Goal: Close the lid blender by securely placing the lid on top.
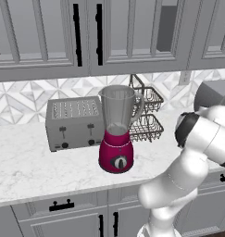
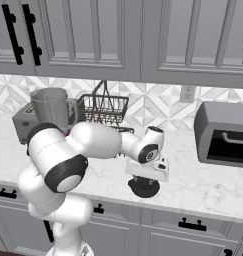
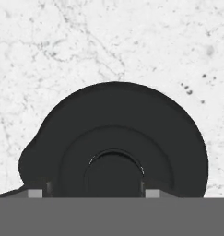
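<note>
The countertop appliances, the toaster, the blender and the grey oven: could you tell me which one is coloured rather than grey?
The blender: its rounded base is magenta-red under a clear jar. The toaster and the oven are plain grey.

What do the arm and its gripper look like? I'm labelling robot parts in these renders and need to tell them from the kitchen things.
The arm is built of glossy white rounded segments with dark grey to black bands and round caps at the joints. The gripper has a boxy white hand body; its small dark fingertips have pale grey blocks beside them. No cables or markings are visible.

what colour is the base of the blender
Magenta-red, with a dark round dial; the blender base shows best in the left base view.
</note>
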{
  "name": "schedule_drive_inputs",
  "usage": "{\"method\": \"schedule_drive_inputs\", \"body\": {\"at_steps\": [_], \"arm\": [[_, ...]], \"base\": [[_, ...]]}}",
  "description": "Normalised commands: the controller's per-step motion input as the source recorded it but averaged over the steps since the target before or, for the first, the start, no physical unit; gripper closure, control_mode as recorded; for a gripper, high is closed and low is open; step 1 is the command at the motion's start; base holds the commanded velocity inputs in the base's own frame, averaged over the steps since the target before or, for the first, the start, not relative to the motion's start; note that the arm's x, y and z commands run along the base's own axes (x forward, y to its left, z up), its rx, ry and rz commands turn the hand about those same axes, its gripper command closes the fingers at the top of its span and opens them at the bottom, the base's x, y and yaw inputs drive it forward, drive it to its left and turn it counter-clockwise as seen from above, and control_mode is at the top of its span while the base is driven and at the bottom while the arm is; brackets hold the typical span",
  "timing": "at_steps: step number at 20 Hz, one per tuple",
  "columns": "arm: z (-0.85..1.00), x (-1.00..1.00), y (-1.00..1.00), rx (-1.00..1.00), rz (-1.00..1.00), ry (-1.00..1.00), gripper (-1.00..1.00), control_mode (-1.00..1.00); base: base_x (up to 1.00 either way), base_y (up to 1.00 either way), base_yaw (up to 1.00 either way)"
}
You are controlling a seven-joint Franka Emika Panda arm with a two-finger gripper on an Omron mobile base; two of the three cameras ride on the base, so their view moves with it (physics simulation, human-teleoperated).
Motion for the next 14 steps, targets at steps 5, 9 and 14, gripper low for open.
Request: {"method": "schedule_drive_inputs", "body": {"at_steps": [5,9,14], "arm": [[-0.37,0.03,0.00,0.00,0.00,-0.06,-1.00,-1.00],[-0.51,0.00,0.00,-0.01,0.00,-0.13,-1.00,-1.00],[-0.49,0.00,0.12,-0.02,0.00,-0.10,1.00,-1.00]], "base": [[0.00,0.00,0.00],[0.00,0.00,0.00],[0.00,0.00,0.00]]}}
